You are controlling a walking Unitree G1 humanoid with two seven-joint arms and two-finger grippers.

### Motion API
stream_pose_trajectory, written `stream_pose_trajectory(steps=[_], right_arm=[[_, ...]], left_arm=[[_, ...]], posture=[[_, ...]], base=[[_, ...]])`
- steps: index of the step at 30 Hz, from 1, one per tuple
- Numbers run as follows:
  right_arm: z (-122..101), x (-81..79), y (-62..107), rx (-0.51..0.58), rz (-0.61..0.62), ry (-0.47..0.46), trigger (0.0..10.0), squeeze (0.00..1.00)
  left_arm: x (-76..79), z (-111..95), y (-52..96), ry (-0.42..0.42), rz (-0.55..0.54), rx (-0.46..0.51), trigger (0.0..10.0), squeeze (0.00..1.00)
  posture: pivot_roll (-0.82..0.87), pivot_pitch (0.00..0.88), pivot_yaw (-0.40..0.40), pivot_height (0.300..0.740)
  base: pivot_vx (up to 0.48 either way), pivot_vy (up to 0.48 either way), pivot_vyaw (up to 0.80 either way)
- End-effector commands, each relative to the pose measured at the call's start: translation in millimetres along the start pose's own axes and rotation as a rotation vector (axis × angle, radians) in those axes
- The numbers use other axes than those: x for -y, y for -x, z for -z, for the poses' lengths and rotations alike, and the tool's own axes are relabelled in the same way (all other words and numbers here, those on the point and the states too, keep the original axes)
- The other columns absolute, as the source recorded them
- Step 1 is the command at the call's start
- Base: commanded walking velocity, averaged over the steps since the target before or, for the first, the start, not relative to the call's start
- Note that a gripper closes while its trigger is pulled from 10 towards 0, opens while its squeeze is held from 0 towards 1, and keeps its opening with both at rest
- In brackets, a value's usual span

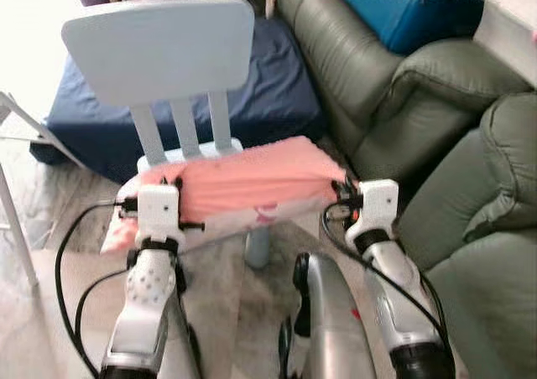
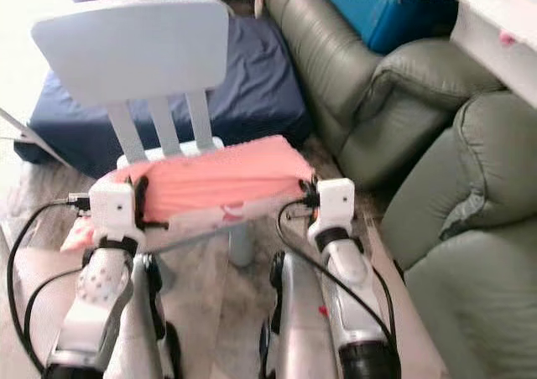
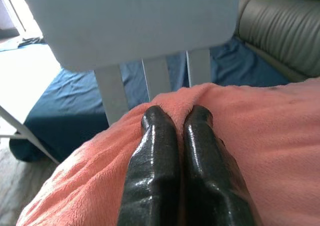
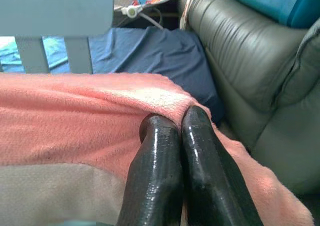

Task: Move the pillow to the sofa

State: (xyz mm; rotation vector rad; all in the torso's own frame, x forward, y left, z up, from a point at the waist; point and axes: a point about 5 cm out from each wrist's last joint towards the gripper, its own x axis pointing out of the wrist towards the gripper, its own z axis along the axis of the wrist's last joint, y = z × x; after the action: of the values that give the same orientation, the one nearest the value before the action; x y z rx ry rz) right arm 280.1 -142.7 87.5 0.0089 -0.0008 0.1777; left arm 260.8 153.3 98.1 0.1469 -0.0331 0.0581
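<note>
A pink pillow (image 1: 243, 186) is held up by both my grippers above the seat of a light blue chair (image 1: 159, 48), and it reaches past the seat at both ends. My left gripper (image 1: 170, 182) is at the pillow's left end, my right gripper (image 1: 342, 188) at its right end. In the left wrist view the left gripper (image 3: 177, 117) is shut, its two black fingers side by side and pressed into the pink fabric (image 3: 260, 131). The right gripper (image 4: 174, 117) is likewise shut, with its tips against the pillow (image 4: 75, 116). The grey-green leather sofa (image 1: 369, 69) stands just right of the chair.
A dark blue mattress (image 1: 260, 85) lies on the floor behind the chair. A blue bag (image 1: 394, 6) rests on the sofa's far seat. A second green cushion (image 1: 495, 228) bulks up at the near right. A white frame leg (image 1: 13, 194) stands at the left.
</note>
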Motion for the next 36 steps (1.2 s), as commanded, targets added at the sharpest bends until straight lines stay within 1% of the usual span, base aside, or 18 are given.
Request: stream_pose_trajectory(steps=[1,4,5,8,9,12,15,17,20,23,25,26,30,32,34,35,36], right_arm=[[-9,15.3,-0.5,0.025,0.069,0.003,10.0,0.0],[-10,15.6,-1.1,0.024,0.071,0.004,10.0,0.0],[-10,15.6,-1.1,0.024,0.071,0.004,10.0,0.0],[-9,16.4,-0.3,0.019,0.077,0.004,10.0,0.0],[-9,16.4,-0.2,0.018,0.077,0.004,10.0,0.0],[-9,16.5,-0.8,0.018,0.078,0.003,10.0,0.0],[-10,16.6,-1.4,0.02,0.078,0.003,10.0,0.0],[-11,17.3,-2.2,0.023,0.081,0.004,10.0,0.0],[-12,19.1,-1.2,0.026,0.086,0.006,10.0,0.0],[-12,21.0,1.3,0.026,0.093,0.008,10.0,0.0],[-10,21.9,3.7,0.02,0.098,0.009,10.0,0.0],[-9,22.3,4.6,0.018,0.099,0.009,10.0,0.0],[-9,22.7,6.8,0.014,0.101,0.01,10.0,0.0],[-9,22.6,7.6,0.012,0.101,0.01,10.0,0.0],[-9,22.5,7.8,0.011,0.101,0.009,10.0,0.0],[-8,22.0,7.7,0.01,0.1,0.008,10.0,0.0],[-8,22.0,7.7,0.01,0.1,0.008,10.0,0.0]], left_arm=[[-5.0,1,-1.4,-0.003,-0.03,-0.011,10.0,0.0],[-3.8,2,-4.1,-0.006,-0.027,-0.021,10.0,0.0],[-3.8,2,-4.1,-0.006,-0.027,-0.021,10.0,0.0],[-1.9,7,-6.6,0.017,-0.035,-0.076,10.0,0.0],[-1.8,8,-6.6,0.024,-0.039,-0.081,10.0,0.0],[-0.6,7,-7.9,0.018,-0.046,-0.078,10.0,0.0],[1.3,6,-9.2,0.029,-0.044,-0.079,10.0,0.0],[3.0,2,-11.8,0.006,-0.043,-0.057,10.0,0.0],[3.1,0,-12.4,-0.007,-0.03,-0.036,10.0,0.0],[3.2,-1,-12.1,-0.01,-0.021,-0.038,10.0,0.0],[2.3,0,-11.5,-0.034,-0.022,-0.033,10.0,0.0],[1.7,0,-11.3,-0.033,-0.023,-0.035,10.0,0.0],[1.1,2,-11.1,-0.022,-0.024,-0.041,10.0,0.0],[2.0,3,-11.3,0.003,-0.02,-0.064,10.0,0.0],[3.1,1,-12.0,-0.003,-0.01,-0.053,10.0,0.0],[5.0,1,-12.1,0.019,-0.002,-0.062,10.0,0.0],[5.0,1,-12.1,0.019,-0.002,-0.062,10.0,0.0]], posture=[[0.02,0.041,-0.097,0.612],[0.02,0.04,-0.095,0.636],[0.02,0.04,-0.095,0.636],[0.02,0.043,-0.094,0.659],[0.02,0.043,-0.094,0.664],[0.01,0.041,-0.094,0.682],[0.01,0.041,-0.094,0.696],[0.01,0.042,-0.093,0.715],[0.01,0.042,-0.091,0.738],[0.01,0.044,-0.089,0.74],[0.01,0.045,-0.086,0.74],[0.0,0.048,-0.084,0.74],[0.0,0.051,-0.083,0.74],[0.0,0.053,-0.084,0.74],[0.0,0.053,-0.085,0.74],[0.0,0.052,-0.086,0.74],[0.0,0.052,-0.086,0.74]], base=[[0.0,0.0,0.0],[0.0,0.0,0.0],[0.0,0.0,0.0],[0.0,0.0,0.0],[0.0,0.0,0.0],[0.0,0.0,0.0],[0.0,0.0,0.0],[0.0,0.0,0.0],[0.0,0.0,0.0],[0.0,0.0,0.0],[0.0,0.0,0.0],[0.0,0.0,0.0],[0.0,0.0,0.0],[0.0,0.0,0.0],[0.0,0.0,0.0],[0.0,0.0,0.0],[0.0,0.0,0.0]])
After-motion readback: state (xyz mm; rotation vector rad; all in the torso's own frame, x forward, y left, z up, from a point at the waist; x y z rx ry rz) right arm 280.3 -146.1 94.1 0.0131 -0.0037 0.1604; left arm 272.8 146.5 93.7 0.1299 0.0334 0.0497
